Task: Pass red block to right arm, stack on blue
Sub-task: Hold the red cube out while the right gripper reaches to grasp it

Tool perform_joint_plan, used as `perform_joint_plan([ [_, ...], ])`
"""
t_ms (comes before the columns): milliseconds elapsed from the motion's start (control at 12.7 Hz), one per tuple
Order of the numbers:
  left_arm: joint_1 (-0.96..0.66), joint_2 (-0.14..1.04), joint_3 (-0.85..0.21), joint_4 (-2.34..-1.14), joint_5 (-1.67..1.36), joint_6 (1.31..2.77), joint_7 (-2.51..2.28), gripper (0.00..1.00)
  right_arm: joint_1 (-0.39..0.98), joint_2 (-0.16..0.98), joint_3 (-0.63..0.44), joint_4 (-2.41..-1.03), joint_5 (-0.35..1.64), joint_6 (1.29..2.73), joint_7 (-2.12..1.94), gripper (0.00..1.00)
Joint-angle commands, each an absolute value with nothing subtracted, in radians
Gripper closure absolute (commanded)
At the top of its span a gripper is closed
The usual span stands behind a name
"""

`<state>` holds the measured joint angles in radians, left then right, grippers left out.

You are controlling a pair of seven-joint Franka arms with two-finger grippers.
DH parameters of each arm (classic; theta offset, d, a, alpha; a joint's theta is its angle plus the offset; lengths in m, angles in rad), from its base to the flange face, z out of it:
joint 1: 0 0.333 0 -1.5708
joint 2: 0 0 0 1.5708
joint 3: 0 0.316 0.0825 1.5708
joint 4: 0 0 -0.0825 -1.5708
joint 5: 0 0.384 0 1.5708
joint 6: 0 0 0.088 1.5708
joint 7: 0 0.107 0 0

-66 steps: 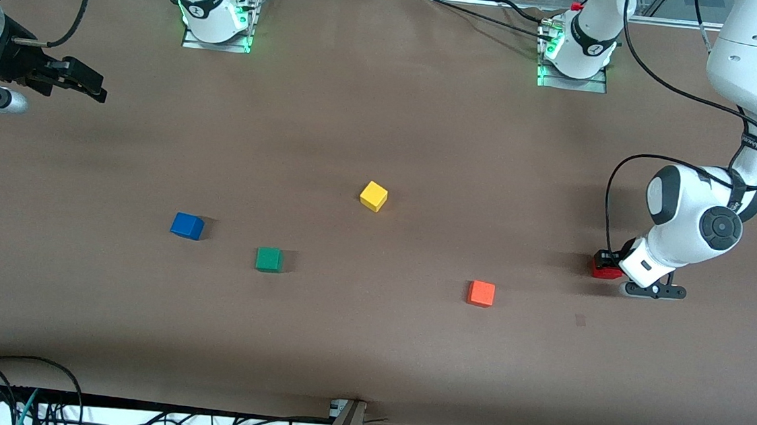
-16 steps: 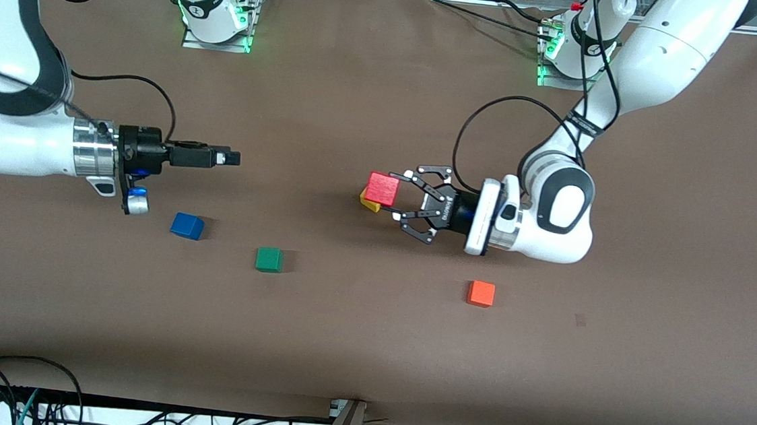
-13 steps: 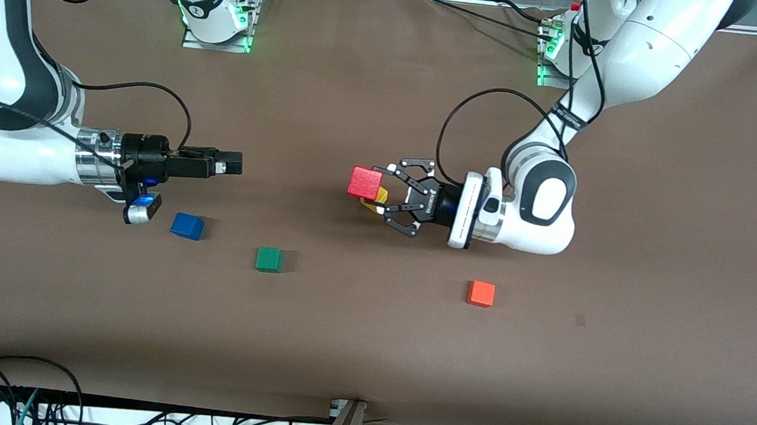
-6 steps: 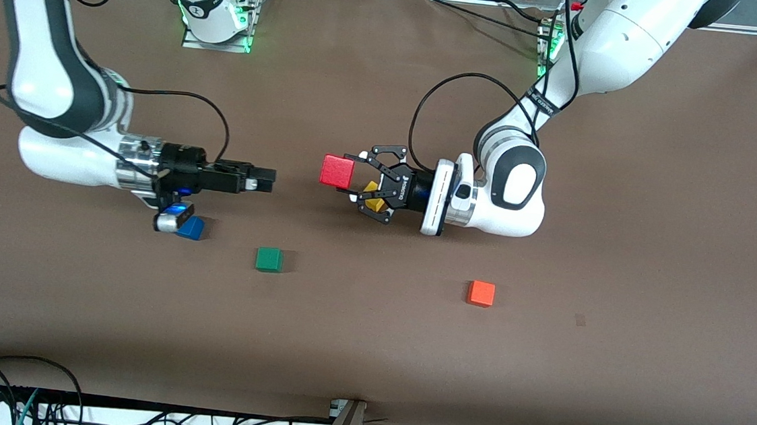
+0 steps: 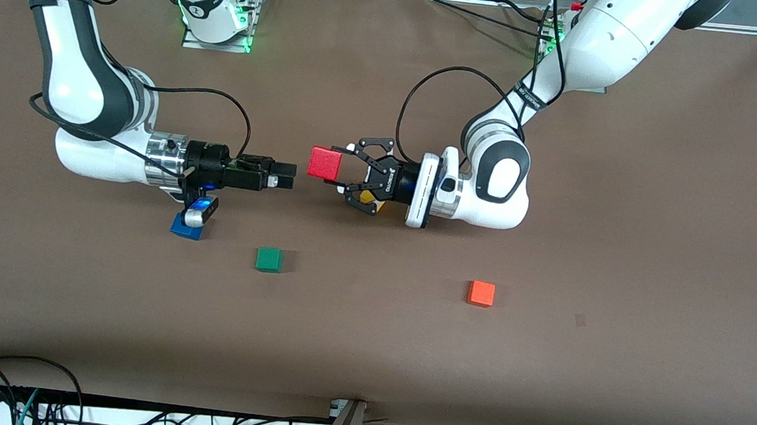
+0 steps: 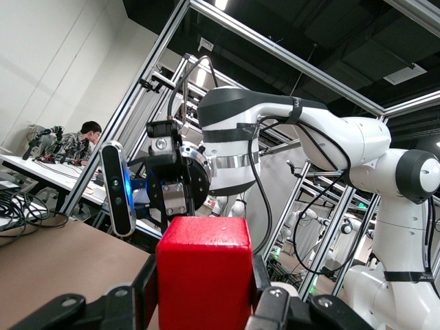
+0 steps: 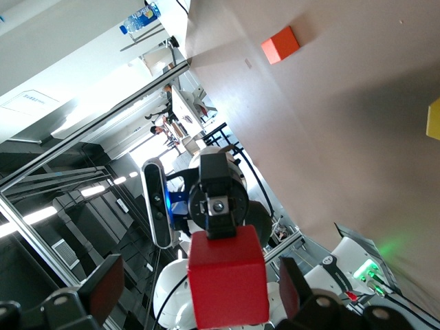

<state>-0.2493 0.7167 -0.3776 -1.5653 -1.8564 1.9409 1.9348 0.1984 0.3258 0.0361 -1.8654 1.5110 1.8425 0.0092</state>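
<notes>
Brown table (image 5: 542, 360) under both arms; metal framing (image 6: 289, 58) overhead.

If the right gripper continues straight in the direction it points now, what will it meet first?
Most likely the red block, held up in the air by the left gripper. The right gripper is open and points at it with a small gap; it seems slightly off the block's centre, though depth is unclear.

The table (image 5: 368, 347) is evenly and brightly lit from above; soft shadows are cast beneath both arms. Glare from windows is seen in the right wrist view.
</notes>
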Motion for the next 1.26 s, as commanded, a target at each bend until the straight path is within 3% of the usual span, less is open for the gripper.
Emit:
perform_joint_plan([
  [0, -0.262, 0.727, -0.373, -1.545, -1.890, 1.948, 1.954, 1.00, 0.195, 0.243, 0.048, -1.962, 1.543, 1.856, -0.018, 0.00],
  [710, -0.264, 0.730, -0.371, -1.545, -1.896, 1.948, 1.954, 1.00, 0.224, 0.244, 0.126, -1.970, 1.543, 2.011, -0.020, 0.00],
  [788, -0.264, 0.730, -0.371, -1.545, -1.896, 1.948, 1.954, 1.00, 0.224, 0.244, 0.126, -1.968, 1.543, 2.013, -0.020, 0.09],
  [946, -0.264, 0.730, -0.373, -1.545, -1.896, 1.948, 1.954, 1.00, 0.224, 0.242, 0.126, -1.968, 1.543, 2.000, -0.020, 0.52],
  [1104, -0.262, 0.730, -0.373, -1.545, -1.898, 1.948, 1.953, 1.00, 0.224, 0.242, 0.126, -1.965, 1.543, 2.000, -0.020, 0.72],
  [1183, -0.262, 0.729, -0.373, -1.545, -1.898, 1.948, 1.953, 1.00, 0.224, 0.244, 0.126, -1.964, 1.543, 2.000, -0.020, 0.74],
])
